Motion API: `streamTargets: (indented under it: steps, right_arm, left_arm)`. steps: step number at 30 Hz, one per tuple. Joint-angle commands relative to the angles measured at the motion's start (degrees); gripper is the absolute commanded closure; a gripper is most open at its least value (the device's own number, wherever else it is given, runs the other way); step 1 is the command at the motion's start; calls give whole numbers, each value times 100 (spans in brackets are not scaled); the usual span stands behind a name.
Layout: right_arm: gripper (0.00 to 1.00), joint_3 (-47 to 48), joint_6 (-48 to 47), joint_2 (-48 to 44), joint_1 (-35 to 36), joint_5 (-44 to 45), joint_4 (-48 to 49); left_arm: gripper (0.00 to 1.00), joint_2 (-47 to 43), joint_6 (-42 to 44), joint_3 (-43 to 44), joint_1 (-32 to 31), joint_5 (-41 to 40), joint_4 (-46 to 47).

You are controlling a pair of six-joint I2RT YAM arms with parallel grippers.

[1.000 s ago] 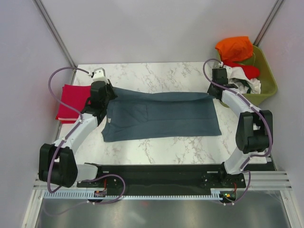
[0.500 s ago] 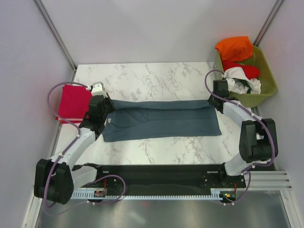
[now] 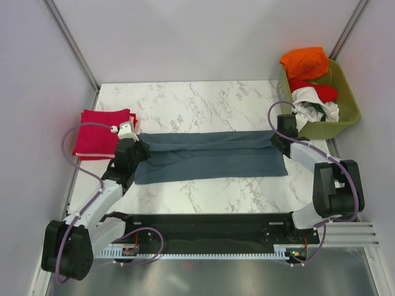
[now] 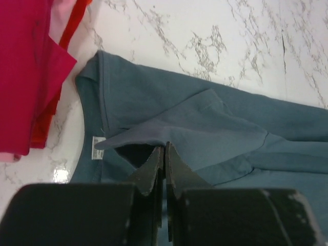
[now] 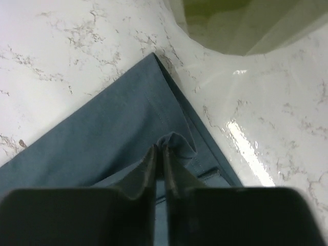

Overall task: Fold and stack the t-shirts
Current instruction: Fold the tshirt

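You have the slate blue-grey t-shirt (image 3: 210, 157) lying as a long band across the middle of the top view, flat on the marble table (image 3: 203, 102), with a fold running along its length.

At the band's left end, your left gripper (image 4: 164, 152) has its jaws pressed together on a peaked flap of the cloth. In the left wrist view the flap lifts off the shirt just right of the white neck label (image 4: 98, 147).

At the band's right end, your right gripper (image 5: 159, 148) shows only a slit between the jaws, and a small pucker of hem is pinched at the tips. The shirt's corner points toward the top of that frame.

The crimson t-shirt (image 3: 99, 131) sits folded to a rectangle at the left of the top view — just beside the collar end of the band.

At the upper right, on the table's corner, the olive basket (image 3: 349, 98) holds an orange tee (image 3: 305, 61), a white tee (image 3: 316, 102) and a red tee (image 3: 322, 91).
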Motion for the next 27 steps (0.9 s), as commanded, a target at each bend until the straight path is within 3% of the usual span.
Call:
streamTargets:
  steps: [1, 4, 7, 9, 15, 17, 27]
  right_arm:
    - [76, -214, 278, -258, -29, 313, 243]
    - [67, -512, 462, -521, -21, 593, 295]
    - [50, -908, 525, -995, -29, 892, 435]
    - [50, -1058, 507, -1337, -29, 955, 436]
    - [51, -1305, 385, -1953, 15, 693, 664]
    - [54, -1235, 323, -1876, 102, -112, 769]
    - [55, 4, 120, -426, 1561, -2708, 1330]
  left_arm:
    - [93, -94, -422, -114, -26, 241, 12]
    - [88, -234, -615, -254, -34, 277, -156]
    - [74, -761, -748, -456, -52, 330, -173]
    - [66, -1242, -818, -606, -52, 225, -287]
    - [66, -2334, -1222, -703, -52, -311, -1166]
    - [59, -2327, -1283, -677, -52, -338, -1228]
    - [52, -368, -1170, 544, -25, -22, -1465]
